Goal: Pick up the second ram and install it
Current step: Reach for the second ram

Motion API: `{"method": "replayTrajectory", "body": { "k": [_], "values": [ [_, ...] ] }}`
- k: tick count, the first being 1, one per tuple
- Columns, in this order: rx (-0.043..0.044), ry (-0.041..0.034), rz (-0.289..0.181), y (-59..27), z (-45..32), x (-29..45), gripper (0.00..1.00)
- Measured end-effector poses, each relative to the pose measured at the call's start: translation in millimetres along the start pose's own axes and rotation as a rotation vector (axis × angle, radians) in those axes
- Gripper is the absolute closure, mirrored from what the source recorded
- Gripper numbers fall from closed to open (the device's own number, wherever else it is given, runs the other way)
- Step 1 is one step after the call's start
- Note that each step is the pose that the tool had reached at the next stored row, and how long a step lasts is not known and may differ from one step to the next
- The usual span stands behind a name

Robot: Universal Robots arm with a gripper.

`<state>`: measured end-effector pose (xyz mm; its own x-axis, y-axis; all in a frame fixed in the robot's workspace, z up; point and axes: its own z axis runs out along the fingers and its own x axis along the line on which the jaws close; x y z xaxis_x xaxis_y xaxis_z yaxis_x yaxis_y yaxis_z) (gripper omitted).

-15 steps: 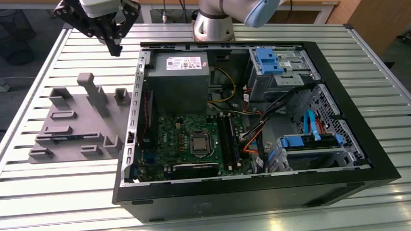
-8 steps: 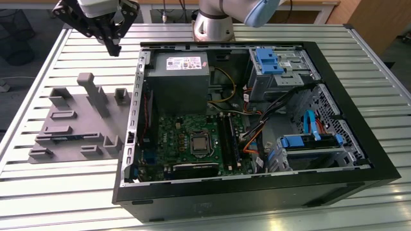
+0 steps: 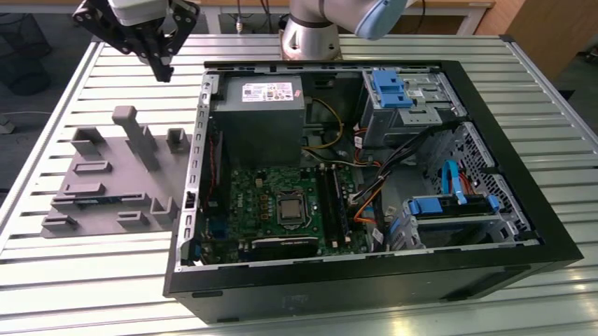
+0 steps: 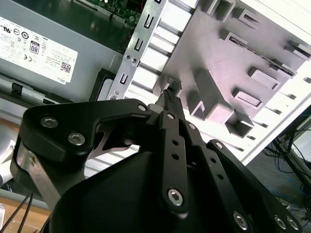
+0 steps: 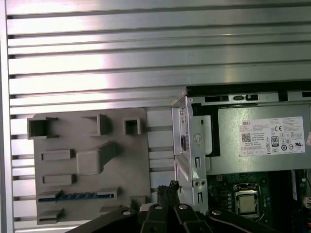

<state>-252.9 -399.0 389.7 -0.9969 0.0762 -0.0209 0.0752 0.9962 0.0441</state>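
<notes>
- One ram [image 3: 94,201] is in play: a thin dark strip seated in a long slot at the near-left of the fixture [image 3: 140,171]. In the first wrist view the ram [image 5: 77,196] shows a bluish row along its edge.
- Fixture: a matte grey plastic plate with blocky uprights, rectangular pockets and one tall slanted post near the middle. It lies flat on the table [image 3: 84,280], just beside the case's left wall.
- Table: shiny ribbed aluminium slats, with open slats to the left of the fixture and along the near edge.
- Claw [image 3: 165,70]: black bolted links, fingers pinched together with nothing between them. It hangs over the table past the fixture's far edge, near the case's far-left corner and well apart from the ram. In both wrist views the tips meet [image 4: 170,97] [image 5: 170,187].
- Case [image 3: 523,210]: a black tower lying on its side with the panel off. A bare punched-metal flange runs along the left wall.
- PSU [image 3: 257,122]: a plain grey box with a white printed label [image 3: 269,91] on top.
- Board [image 3: 266,192]: green and densely populated, with a square silver CPU [image 3: 293,208] at its centre and long dark slots just to the CPU's right.
- Cables [image 3: 369,196]: an orange, yellow and black bundle crossing right of the board.
- Drive cages [image 3: 449,210]: grey metal with blue plastic tabs, packed against the case's right wall.
</notes>
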Motion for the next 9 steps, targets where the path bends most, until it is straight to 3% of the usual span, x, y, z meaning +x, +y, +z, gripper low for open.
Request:
{"method": "replayTrajectory", "body": {
  "k": [5,9],
  "values": [
    [0.0000,0.0002,0.000,-0.4,0.0,5.4,0.89],
    [0.0000,0.0006,0.000,-1.1,-0.1,13.9,0.89]
  ]
}}
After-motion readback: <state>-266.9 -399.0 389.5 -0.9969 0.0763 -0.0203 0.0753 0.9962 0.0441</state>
